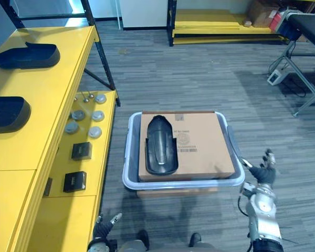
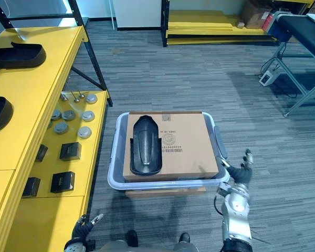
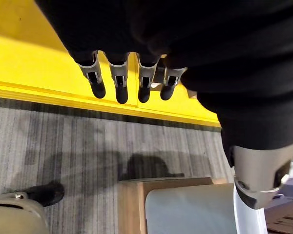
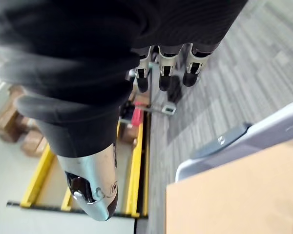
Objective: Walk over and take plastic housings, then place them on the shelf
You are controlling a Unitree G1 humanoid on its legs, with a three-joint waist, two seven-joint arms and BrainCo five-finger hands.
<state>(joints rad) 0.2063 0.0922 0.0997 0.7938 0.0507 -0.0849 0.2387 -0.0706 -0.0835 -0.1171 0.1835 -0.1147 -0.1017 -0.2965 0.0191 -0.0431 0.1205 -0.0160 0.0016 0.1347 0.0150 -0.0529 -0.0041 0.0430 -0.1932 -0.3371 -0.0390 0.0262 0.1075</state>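
A black plastic housing lies lengthwise on a cardboard box that sits in a pale grey bin on the floor. Two more black housings rest on the top of the yellow shelf at the left. My right hand hangs open just off the bin's right front corner, touching nothing; its straight fingers show past the bin's edge. My left hand is low by the shelf's front, open and empty, fingers relaxed.
On the shelf's lower tier lie several round metal discs and small black boxes. A grey-legged table stands at the far right, and another yellow rack at the back. Grey carpet surrounds the bin.
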